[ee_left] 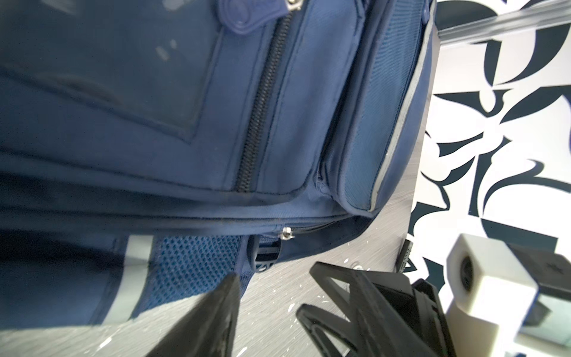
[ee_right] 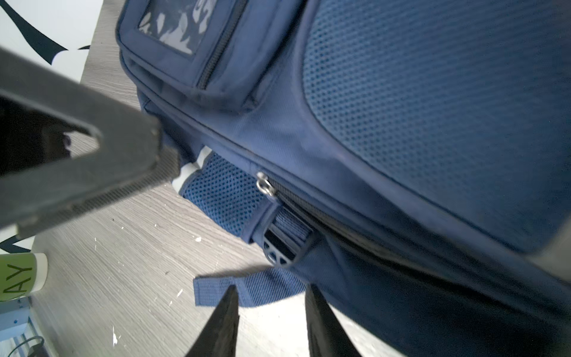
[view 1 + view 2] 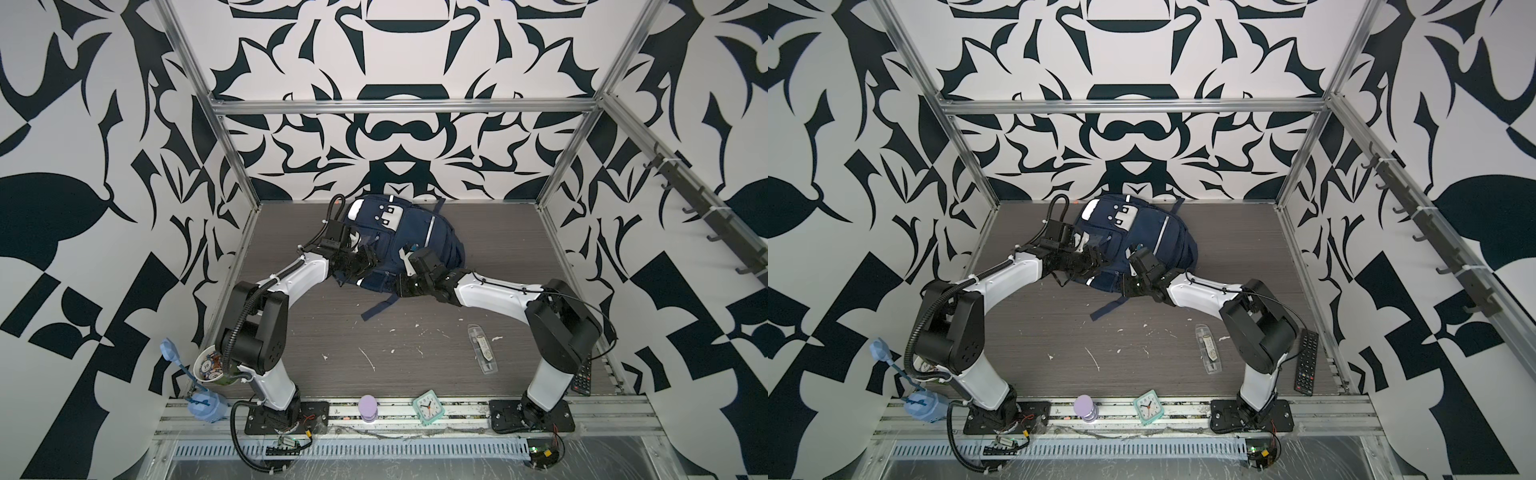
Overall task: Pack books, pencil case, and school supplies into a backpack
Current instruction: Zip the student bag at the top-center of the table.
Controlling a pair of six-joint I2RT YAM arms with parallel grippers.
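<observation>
The navy backpack (image 3: 409, 232) (image 3: 1142, 232) lies flat at the back of the table. My left gripper (image 3: 368, 262) (image 1: 267, 312) is at its near left edge, open, with only bare table between its fingers. My right gripper (image 3: 402, 286) (image 2: 271, 290) is at the near edge beside it, also open, with the loose end of a blue strap (image 2: 247, 289) just past its tips. A silver zip slider (image 2: 265, 185) (image 1: 287, 233) sits on the seam in front of both. The clear packet of school supplies (image 3: 482, 349) (image 3: 1208, 349) lies on the table at the near right. The books and pencil case are out of view.
A black remote (image 3: 1307, 361) lies by the right arm's base. A teal clock (image 3: 428, 406) and a purple bottle (image 3: 368, 407) stand on the front rail. A cup of chips (image 3: 210, 365) sits at the near left. A backpack strap (image 3: 380, 305) trails onto the table.
</observation>
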